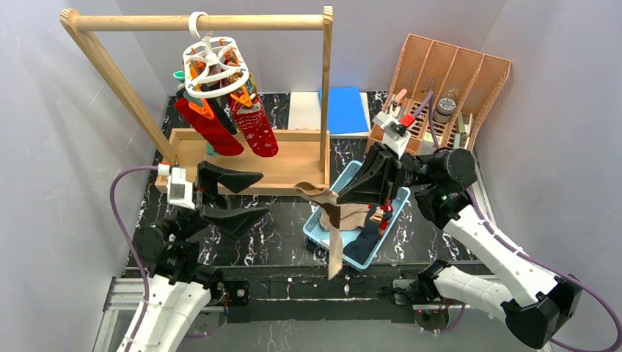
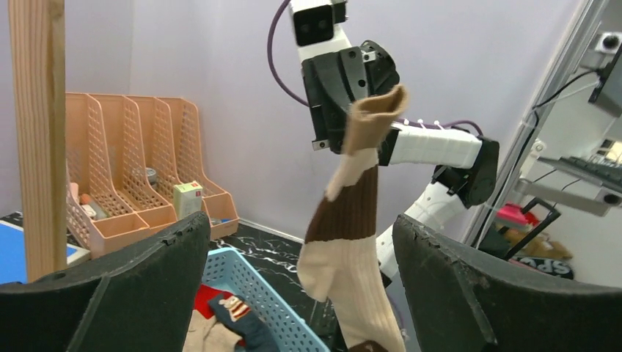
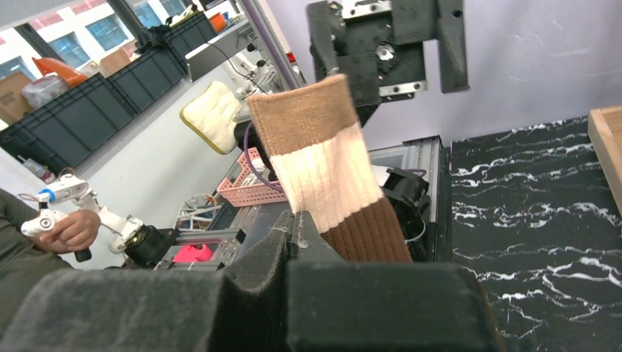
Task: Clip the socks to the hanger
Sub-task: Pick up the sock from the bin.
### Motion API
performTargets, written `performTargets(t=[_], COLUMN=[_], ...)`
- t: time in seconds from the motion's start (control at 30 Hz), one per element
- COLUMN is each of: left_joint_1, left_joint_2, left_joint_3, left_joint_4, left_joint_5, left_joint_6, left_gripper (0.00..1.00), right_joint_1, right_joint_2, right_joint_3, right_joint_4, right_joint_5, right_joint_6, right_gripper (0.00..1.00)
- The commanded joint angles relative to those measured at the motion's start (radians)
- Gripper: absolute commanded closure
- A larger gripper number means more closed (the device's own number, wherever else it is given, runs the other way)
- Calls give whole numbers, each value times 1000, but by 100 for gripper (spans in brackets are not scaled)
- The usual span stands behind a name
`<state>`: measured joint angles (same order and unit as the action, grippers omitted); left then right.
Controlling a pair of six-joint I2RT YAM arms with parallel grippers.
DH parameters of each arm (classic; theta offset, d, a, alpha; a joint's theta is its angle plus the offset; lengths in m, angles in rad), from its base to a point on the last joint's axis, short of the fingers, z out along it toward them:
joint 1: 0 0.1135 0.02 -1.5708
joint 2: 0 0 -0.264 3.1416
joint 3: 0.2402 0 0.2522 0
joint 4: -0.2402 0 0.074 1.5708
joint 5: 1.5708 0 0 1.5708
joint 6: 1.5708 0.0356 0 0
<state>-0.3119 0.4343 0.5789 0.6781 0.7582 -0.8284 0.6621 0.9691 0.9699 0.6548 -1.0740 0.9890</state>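
The white ring hanger (image 1: 212, 64) hangs by its hook from the wooden rail, with two red socks (image 1: 255, 130) clipped under it. My right gripper (image 1: 339, 199) is shut on the upper part of a tan, cream and brown striped sock (image 1: 335, 238), which dangles over the near edge of a blue basket (image 1: 320, 229). In the right wrist view the sock (image 3: 323, 161) rises from the closed fingertips (image 3: 297, 220). My left gripper (image 1: 264, 194) stands open to the sock's left, empty; its view shows the sock (image 2: 352, 220) hanging ahead between the fingers. More socks (image 2: 233, 314) lie in the basket (image 2: 257, 290).
A wooden rail frame (image 1: 198, 22) stands on a wooden tray base (image 1: 293, 165) at back left. An orange file organizer (image 1: 447, 81) with small items sits at back right. Blue and white flat pads (image 1: 330, 110) lie behind the tray.
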Motion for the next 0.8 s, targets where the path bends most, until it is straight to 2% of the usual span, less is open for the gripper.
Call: performTargets(t=[0.0,0.2,0.5,0.6,0.77], left_joint_1=[-6,-30,-79,-82,-85], left_joint_2=[-44,7,80,71,79], left_joint_3=[-45,-8,1,-18,-44], left_joint_4=[-84,-122,-127,-72,114], left_joint_5=[-10,-32,63,81,67], left_joint_6=[121,230,306,291,160], left_gripper=[9,12,11,11,13], right_joint_1=[4,42,107,123,141], right_joint_2=[-12,66,121,129,134], right_joint_3=[-83,-115,-113,-107,-99], right_joint_4=[100,209,274,288,293], right_joint_5=[79,66,41,29,26], right_joint_6=[21,60,62,71,71], right_gripper=[99,99,99,99,99])
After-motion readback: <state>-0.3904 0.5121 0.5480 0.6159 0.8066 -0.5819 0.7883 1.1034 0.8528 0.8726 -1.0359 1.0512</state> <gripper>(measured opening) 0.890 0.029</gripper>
